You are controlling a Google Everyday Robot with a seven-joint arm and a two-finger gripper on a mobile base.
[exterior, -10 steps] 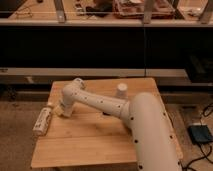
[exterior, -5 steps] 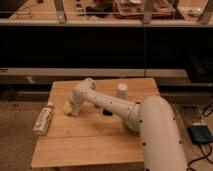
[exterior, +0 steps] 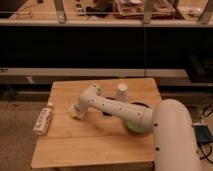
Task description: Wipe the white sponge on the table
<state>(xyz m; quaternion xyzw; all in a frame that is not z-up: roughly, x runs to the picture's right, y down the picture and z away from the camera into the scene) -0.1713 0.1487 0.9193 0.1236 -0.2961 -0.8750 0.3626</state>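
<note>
The table (exterior: 95, 145) is small, with a light plank-grained wooden top. My arm reaches from the lower right across it to the left-middle. My gripper (exterior: 76, 111) is low over the tabletop at the left-middle. It is shut on the white sponge (exterior: 73, 113), a small pale block pressed against the wood under the gripper's tip. The arm hides most of the sponge.
A long narrow white bottle-like object (exterior: 42, 121) lies at the table's left edge, close to the gripper. An upturned white cup (exterior: 122, 91) stands at the back middle. A green object (exterior: 133, 128) shows under my arm at the right. Dark shelving stands behind the table.
The gripper and the sponge have slid together to the right and slightly toward the front, away from the table's left edge. The bottle-like object and the cup have not moved.
</note>
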